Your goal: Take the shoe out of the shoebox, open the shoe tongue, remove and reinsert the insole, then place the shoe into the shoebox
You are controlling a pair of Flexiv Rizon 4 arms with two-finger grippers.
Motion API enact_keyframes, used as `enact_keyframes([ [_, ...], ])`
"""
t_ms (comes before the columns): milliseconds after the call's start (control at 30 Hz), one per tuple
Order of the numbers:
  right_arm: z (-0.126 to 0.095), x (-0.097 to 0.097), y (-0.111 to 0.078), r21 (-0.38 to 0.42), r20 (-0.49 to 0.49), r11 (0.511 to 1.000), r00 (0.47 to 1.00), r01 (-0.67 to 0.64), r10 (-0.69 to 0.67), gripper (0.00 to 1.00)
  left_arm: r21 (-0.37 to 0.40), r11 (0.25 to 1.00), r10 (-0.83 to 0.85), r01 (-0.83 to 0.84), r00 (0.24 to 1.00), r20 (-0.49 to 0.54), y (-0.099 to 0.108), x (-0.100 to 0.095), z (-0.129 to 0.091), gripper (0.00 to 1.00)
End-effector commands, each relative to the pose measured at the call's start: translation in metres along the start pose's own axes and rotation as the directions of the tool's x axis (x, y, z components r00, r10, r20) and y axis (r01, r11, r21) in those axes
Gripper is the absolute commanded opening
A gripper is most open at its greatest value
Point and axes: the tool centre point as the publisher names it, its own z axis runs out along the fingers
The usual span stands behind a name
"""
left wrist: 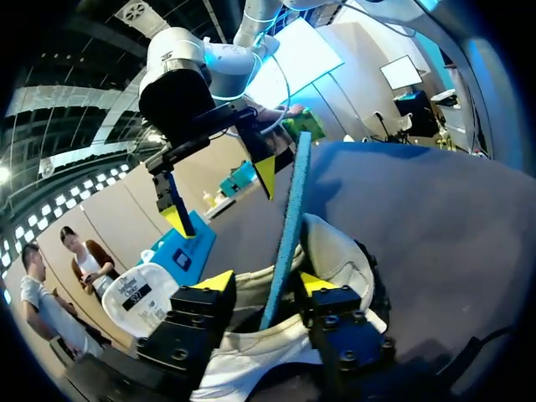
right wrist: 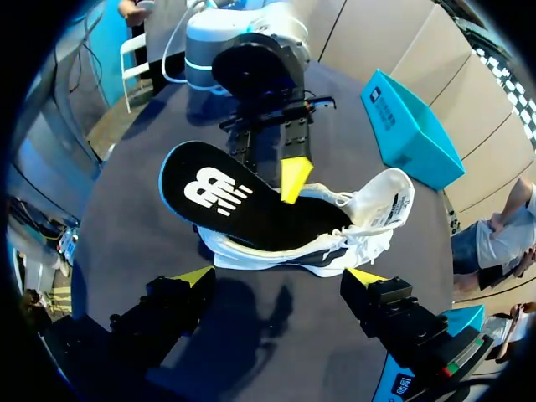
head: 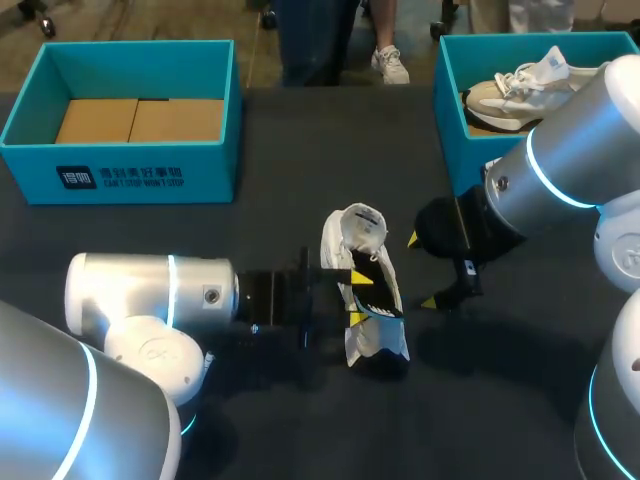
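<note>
Left box [head: 140, 175]: teal and open, beyond the shoe and off to its left. It holds a flat brown card [head: 140, 120] liner.
Right box [head: 452, 140]: teal and open, beyond the shoe and off to its right. A second shoe [head: 520, 90], pale with white laces, lies inside.
Shoe [head: 335, 250]: a white trainer on the dark table [head: 280, 140], outside both boxes and nearer the robot than either.
Shoe's axis: the long axis runs from the robot's side toward the boxes. The opened tongue [right wrist: 394, 201] is at the end toward the boxes, and the heel is toward the robot.
Insole [right wrist: 226, 197]: black on top with a blue edge, partly out of the shoe. Its front end is inside, and its heel end sticks up and out past the shoe's heel.
Left gripper [head: 358, 298]: reaches the shoe from its left. Its fingers stand apart on either side of the insole, with a gap showing, so it is not gripping.
Right gripper [head: 420, 270]: just right of the shoe, not touching it. Its fingers are spread wide and hold nothing.
</note>
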Motion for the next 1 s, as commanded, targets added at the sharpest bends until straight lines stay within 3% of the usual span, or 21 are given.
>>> enact_keyframes([
  [33,0.0002,0.0009,-0.0004,-0.001,0.002,1.000,1.000,0.001,-0.001,1.00,-0.008,1.000,-0.001,0.001,1.000,-0.006,-0.0054,0.0000,-0.0027,1.00],
  [567,0.0002,0.0009,-0.0004,-0.001,0.002,1.000,1.000,0.001,-0.001,1.00,-0.013,1.000,-0.010,0.010,1.000,-0.024,-0.0091,-0.0027,-0.0056,0.96],
  [733,0.0002,0.0009,-0.0004,-0.001,0.002,1.000,1.000,0.001,-0.001,1.00,-0.011,1.000,-0.013,0.013,0.999,-0.034,-0.0083,-0.0022,-0.0052,0.71],
  [767,0.0002,0.0009,-0.0004,-0.001,0.002,1.000,1.000,0.001,-0.001,1.00,-0.012,1.000,-0.014,0.014,0.999,-0.039,-0.0081,-0.0030,-0.0049,0.69],
  [800,0.0002,0.0009,-0.0004,-0.001,0.002,1.000,1.000,0.001,-0.001,1.00,-0.012,1.000,-0.014,0.014,0.999,-0.040,-0.0082,-0.0040,-0.0046,0.57],
  [1000,0.0002,0.0009,-0.0004,-0.001,0.002,1.000,1.000,0.001,-0.001,1.00,-0.011,1.000,-0.011,0.010,0.999,-0.051,-0.0095,-0.0067,-0.0041,0.47],
])
